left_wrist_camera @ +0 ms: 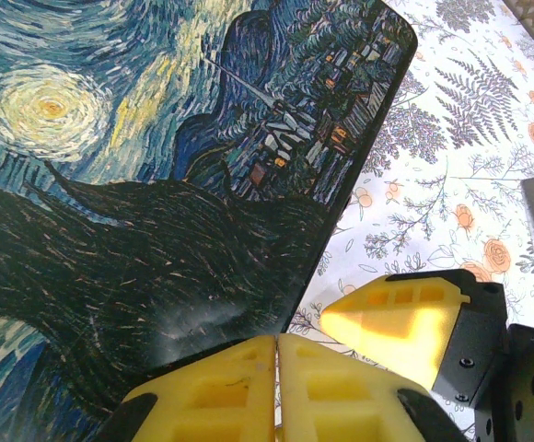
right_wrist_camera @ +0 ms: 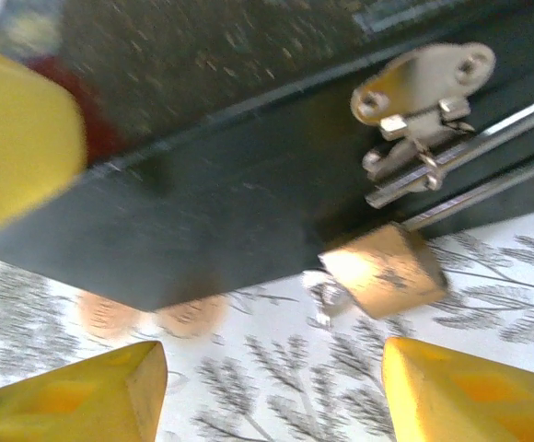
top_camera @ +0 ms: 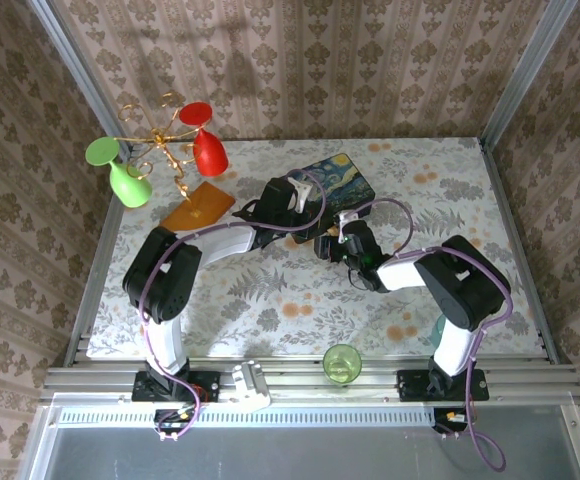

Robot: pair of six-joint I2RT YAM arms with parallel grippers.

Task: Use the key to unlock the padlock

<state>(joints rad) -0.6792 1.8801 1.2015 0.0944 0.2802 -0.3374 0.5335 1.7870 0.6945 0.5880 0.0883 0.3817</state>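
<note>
Logged the tiny brass-gold padlock (right_wrist_camera: 385,272) low and right of centre in the right wrist view, hanging tilted above the floral-patterned bench (right_wrist_camera: 267,405). Sits just beside the bottom front edge of the dark painted wooden box (right_wrist_camera: 203,203), directly below the box's silver metal clasp (right_wrist_camera: 423,97), and apparently hanging from it. Unable to make out the thin dark key anywhere. Read the right pincer (right_wrist_camera: 272,359) as released: yellow fingers wide apart at the bottom of the frame, nothing between them, padlock just ahead of the gap. Read the left pincer (left_wrist_camera: 277,354) as clenched, tips pressed together at the bottom centre of the left wrist view, above the starry lid near its edge. Cannot tell whether anything as small as the key is pinched there. Judged risks:
- Closing the right pincer off-centre, likely to flick the padlock sideways or wedge it under the box edge, given its small size and tilted hang.
- Catching the clasp instead of the padlock, given their closeness.
- Knocking one pincer against the other, given the crowding at the same side of the box.
- Losing or missing the key, given no confirmed location.

Advise confirming the key before any closing move.
</note>
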